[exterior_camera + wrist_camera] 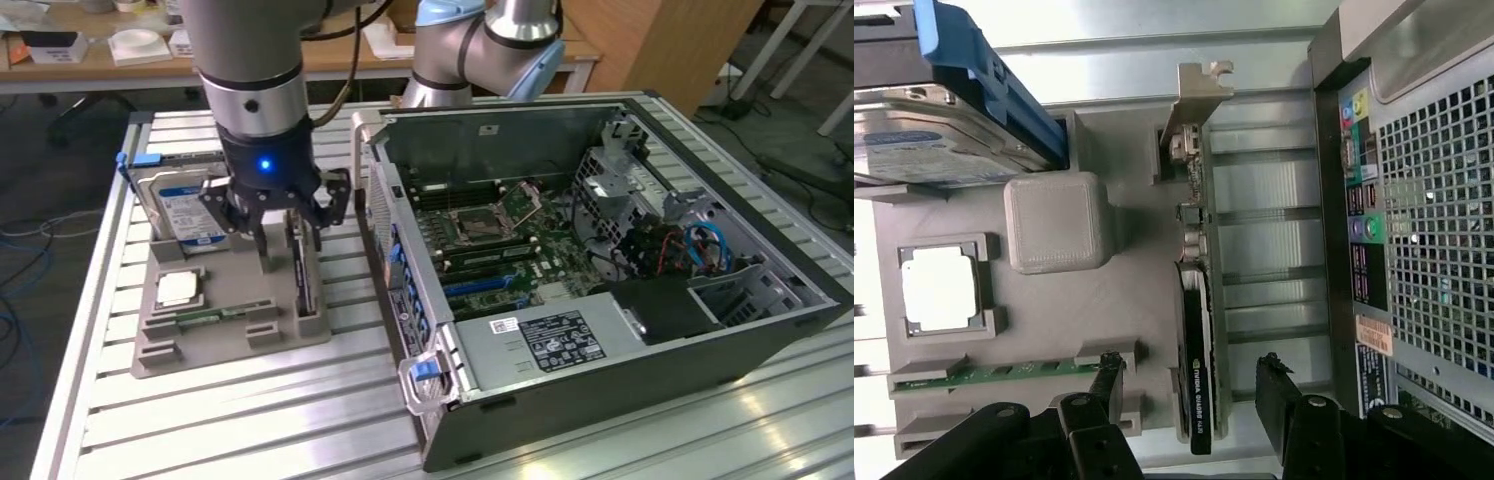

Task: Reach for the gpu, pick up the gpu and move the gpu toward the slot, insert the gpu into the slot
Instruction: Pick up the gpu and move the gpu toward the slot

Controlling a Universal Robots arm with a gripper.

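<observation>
Hiding part of the hard drive (184,205) at the grey holder's (214,340) far end, the gripper (283,232) hangs over that holder, its fingers (1279,400) apart, one on each side of the gpu (1197,370) and clear of it. The gpu stands on edge in the holder's slot nearest the computer case (601,330); from the exterior view, its top edge shows between and below the fingers. Holder and case sit on a slatted metal desk (267,430), with a wooden table (80,65) beyond.
</observation>
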